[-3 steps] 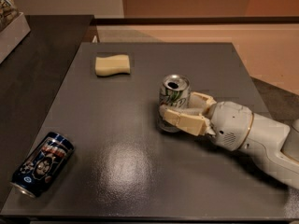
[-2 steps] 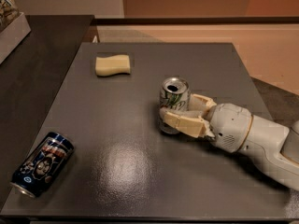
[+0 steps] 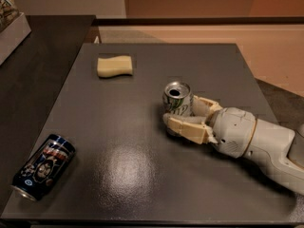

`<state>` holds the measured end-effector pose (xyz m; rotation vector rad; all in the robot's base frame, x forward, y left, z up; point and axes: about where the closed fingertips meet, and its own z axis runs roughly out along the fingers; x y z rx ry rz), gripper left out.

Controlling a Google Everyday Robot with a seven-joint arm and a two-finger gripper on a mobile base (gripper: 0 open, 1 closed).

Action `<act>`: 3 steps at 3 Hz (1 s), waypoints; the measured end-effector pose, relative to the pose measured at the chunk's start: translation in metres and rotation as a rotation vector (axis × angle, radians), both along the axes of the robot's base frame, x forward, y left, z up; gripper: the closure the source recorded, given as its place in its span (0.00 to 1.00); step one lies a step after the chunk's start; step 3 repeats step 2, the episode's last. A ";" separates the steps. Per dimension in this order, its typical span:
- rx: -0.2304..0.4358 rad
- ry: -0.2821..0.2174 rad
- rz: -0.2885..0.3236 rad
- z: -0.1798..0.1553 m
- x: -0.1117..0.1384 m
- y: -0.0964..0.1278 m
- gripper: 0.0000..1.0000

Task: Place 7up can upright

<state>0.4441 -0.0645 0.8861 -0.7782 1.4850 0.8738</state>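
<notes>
The 7up can [image 3: 177,101], silver with green lettering and an open top, stands upright right of the middle of the dark grey table [image 3: 142,175]. My gripper [image 3: 184,114] reaches in from the right and is opening around the can. One cream finger [image 3: 186,127] lies across the can's near lower side and hides its base. The other finger [image 3: 205,105] is behind the can on its right. I cannot see whether the base touches the table.
A dark blue can [image 3: 42,166] lies on its side at the table's front left corner. A yellow sponge [image 3: 114,66] lies at the back left. A dark counter [image 3: 28,80] adjoins the table on the left.
The can and my gripper have sunk slightly toward the table. The gripper has opened. The blue can and the sponge have not moved.
</notes>
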 end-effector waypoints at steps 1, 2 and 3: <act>-0.001 -0.002 0.004 0.001 0.000 0.002 0.00; -0.002 -0.002 0.004 0.001 0.000 0.002 0.00; -0.002 -0.002 0.004 0.001 0.000 0.002 0.00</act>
